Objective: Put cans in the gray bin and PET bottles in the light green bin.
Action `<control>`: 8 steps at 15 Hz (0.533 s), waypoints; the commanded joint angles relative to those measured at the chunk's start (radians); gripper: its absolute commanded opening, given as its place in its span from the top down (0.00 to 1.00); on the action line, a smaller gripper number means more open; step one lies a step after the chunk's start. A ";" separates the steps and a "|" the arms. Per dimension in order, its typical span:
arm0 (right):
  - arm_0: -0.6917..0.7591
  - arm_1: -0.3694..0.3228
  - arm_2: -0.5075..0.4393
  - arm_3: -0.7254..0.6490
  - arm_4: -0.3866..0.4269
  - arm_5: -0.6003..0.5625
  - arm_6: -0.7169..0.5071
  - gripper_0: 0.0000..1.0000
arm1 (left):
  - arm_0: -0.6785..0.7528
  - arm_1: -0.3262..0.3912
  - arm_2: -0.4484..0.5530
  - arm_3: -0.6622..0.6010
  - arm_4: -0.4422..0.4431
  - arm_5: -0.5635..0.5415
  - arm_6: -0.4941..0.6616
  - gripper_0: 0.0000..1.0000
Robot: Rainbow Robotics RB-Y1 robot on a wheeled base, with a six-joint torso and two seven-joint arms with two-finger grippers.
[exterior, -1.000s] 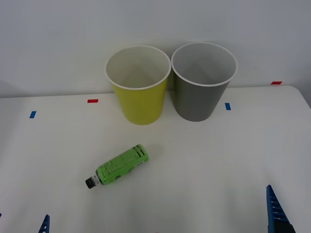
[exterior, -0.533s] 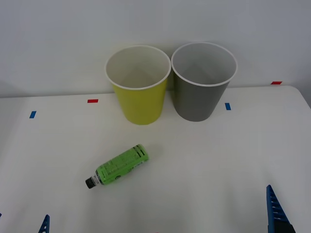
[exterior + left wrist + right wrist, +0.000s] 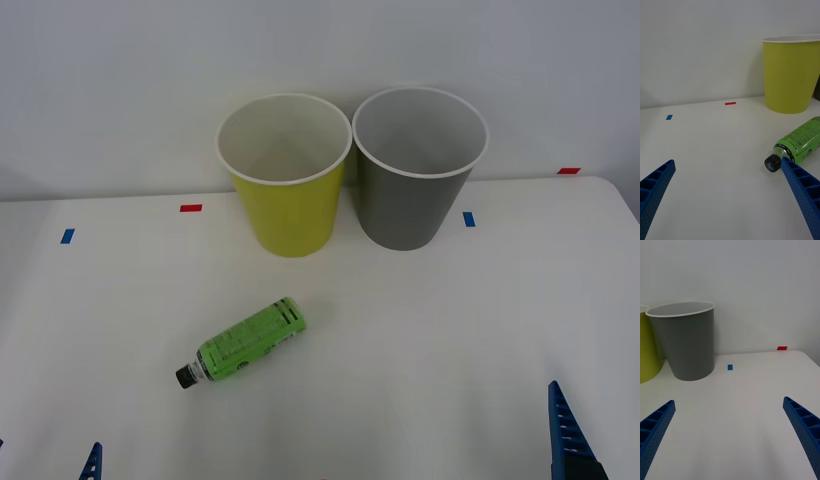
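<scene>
We found the PET bottle (image 3: 243, 342) lying on its side on the white table (image 3: 420, 340), in the near-left part of the surface, with its black cap (image 3: 185, 377) pointing toward the robot's left and its base angled toward the bins. Its bright green printed label faced upward. In the left wrist view the same bottle (image 3: 799, 143) lay just beyond one blue ribbed finger (image 3: 801, 195) of the left gripper (image 3: 728, 198), with the cap appearing close to that finger's tip, but the two did not touch. The left gripper hung well above the near edge of the table, fingers spread wide apart and holding nothing. Behind the bottle, well apart from it, we observed the light green bin (image 3: 286, 175) standing upright against the wall, white rim up, white inside. Just beside it on the robot's right stood the gray bin (image 3: 415, 168), also upright, with a white rim and pale gray interior; the two rims were nearly touching. We could see nothing inside either bin from the front view. The right gripper (image 3: 728, 427) waited at the near-right of the table, its fingers (image 3: 805, 427) likewise spread and empty, facing the gray bin (image 3: 687, 341). We noted small tape markers on the table: a blue marker (image 3: 67, 236) and a red marker (image 3: 190, 208) to the left of the bins, a second blue marker (image 3: 468, 218) to the right of the gray bin, and a second red marker (image 3: 568, 171) at the far right edge.
</scene>
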 commanded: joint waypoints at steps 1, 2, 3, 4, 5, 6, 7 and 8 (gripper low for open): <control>0.000 0.000 0.000 0.000 0.000 0.000 0.000 0.00 | 0.000 0.000 0.000 0.000 0.000 0.000 0.000 0.03; 0.000 0.000 0.000 0.000 0.000 0.000 0.000 0.00 | 0.000 0.000 0.000 0.000 0.000 0.000 0.000 0.03; 0.000 0.000 0.000 0.000 0.000 0.000 0.000 0.00 | 0.000 0.000 0.000 0.000 0.000 0.000 0.000 0.03; 0.000 0.000 0.000 0.000 0.000 0.000 0.000 0.00 | 0.000 0.000 0.000 0.000 0.000 0.000 0.000 0.03; 0.000 0.000 0.000 0.000 0.000 0.000 0.000 0.00 | 0.000 0.000 0.000 0.000 0.000 0.000 0.000 0.03; 0.000 0.000 0.000 0.000 0.000 0.000 0.000 0.00 | 0.000 0.000 0.000 0.000 0.000 0.000 0.000 0.03; 0.000 0.000 0.000 0.000 0.000 0.000 0.000 0.00 | 0.000 0.000 0.000 0.000 0.000 0.000 0.000 0.03; 0.000 0.000 0.000 0.000 0.000 0.000 0.000 0.00 | 0.000 0.000 0.000 0.000 0.000 0.000 0.000 0.03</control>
